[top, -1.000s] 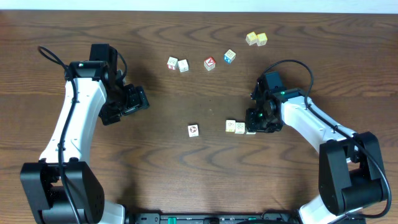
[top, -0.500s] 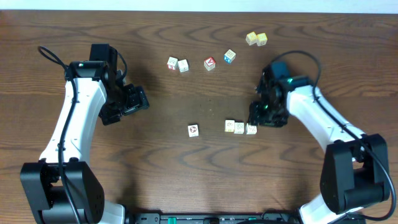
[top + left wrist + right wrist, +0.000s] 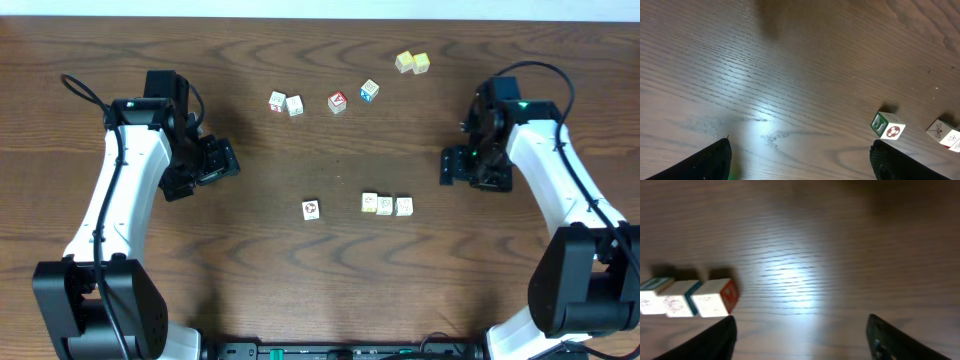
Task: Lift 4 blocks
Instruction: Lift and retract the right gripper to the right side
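Presently both jaws gape wide and empty, four blocks lying loose between them

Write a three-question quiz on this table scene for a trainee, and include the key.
1. True or false: the right gripper is touching the row of three cream cubes.
2. The left gripper has its jaws: A. open and empty; B. shut on a cube; C. shut and empty.
3. Fill in: the lone cream cube lies on the ___ arm's side of the row.
Key: 1 false, the two are apart; 2 A; 3 left.
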`<control>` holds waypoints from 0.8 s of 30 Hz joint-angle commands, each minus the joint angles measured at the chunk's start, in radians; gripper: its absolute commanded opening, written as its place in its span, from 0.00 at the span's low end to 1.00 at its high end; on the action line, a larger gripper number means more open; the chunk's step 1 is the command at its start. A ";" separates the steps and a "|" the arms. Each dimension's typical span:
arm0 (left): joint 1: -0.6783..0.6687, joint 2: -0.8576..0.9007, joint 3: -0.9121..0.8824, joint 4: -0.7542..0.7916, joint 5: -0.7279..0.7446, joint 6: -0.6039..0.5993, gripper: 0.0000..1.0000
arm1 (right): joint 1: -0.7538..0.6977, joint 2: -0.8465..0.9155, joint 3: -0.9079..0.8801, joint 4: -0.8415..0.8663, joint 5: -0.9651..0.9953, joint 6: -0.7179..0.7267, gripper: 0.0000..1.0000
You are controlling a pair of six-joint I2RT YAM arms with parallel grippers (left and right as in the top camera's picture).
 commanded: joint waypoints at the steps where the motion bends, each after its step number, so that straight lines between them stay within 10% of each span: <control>1: 0.001 -0.003 -0.009 -0.003 -0.009 0.002 0.89 | -0.011 0.002 -0.023 0.009 0.018 0.063 0.90; 24: 0.001 -0.003 -0.009 0.016 -0.010 0.002 0.89 | -0.022 -0.015 -0.060 0.014 0.134 0.432 0.99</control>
